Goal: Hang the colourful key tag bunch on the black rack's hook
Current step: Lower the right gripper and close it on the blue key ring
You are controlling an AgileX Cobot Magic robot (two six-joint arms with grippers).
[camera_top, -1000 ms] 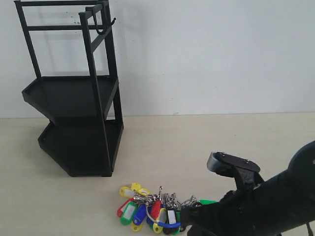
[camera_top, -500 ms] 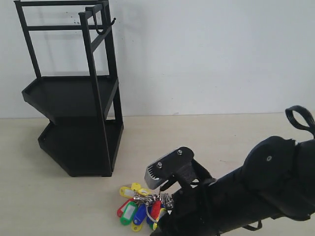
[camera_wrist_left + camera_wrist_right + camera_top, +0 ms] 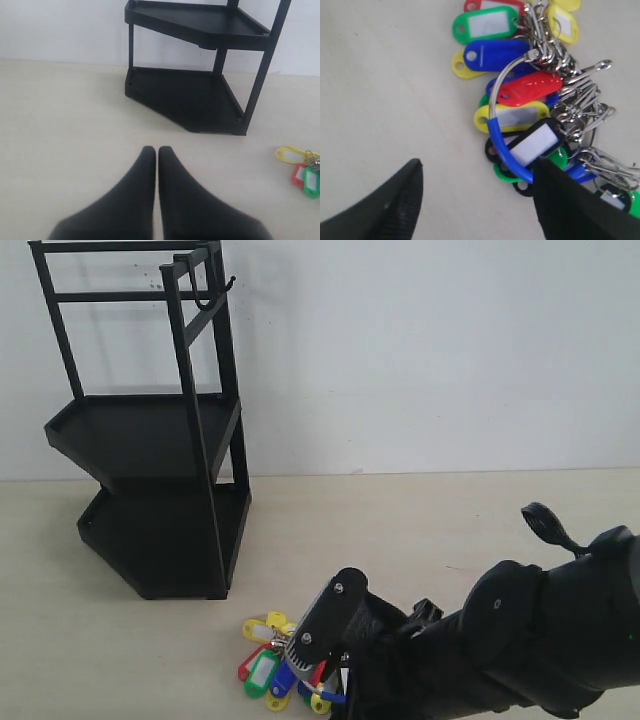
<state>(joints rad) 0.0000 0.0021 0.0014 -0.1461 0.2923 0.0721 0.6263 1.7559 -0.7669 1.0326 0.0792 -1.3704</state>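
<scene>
Right claw (image 3: 477,169) agape over colourful key tag bunch (image 3: 522,89) | left claw (image 3: 158,150) closed, holding nothing

The right arm (image 3: 530,640) is bulky and matte black, carrying a black metal bracket (image 3: 320,618) with two visible screws (image 3: 340,588) and a looped black cable (image 3: 548,524). The left end effector (image 3: 153,150) has smooth, black fingers (image 3: 134,192) tapering to rounded tips.

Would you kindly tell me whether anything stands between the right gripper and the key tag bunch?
Nothing visible does: the right gripper is open right beside the colourful key tag bunch, one finger at its blue loop.
</scene>
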